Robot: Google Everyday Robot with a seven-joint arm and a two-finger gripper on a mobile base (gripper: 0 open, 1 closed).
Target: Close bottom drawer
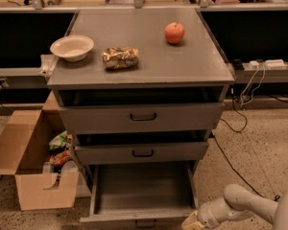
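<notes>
At the foot of the grey cabinet (216,104), the bottom drawer (134,218) stands pulled far out towards the camera. The hand (189,223) sits low at the picture's lower edge, just beside the drawer's front right corner; it is closed. The top drawer (143,118) and middle drawer (142,153) are slightly ajar. On the tabletop (149,63) lie a pale bowl (72,47), a snack bag (120,57) and an apple (174,33). A cardboard box (33,186) stands open on the speckled floor (264,152) to the left; cables (230,128) trail on the right.
</notes>
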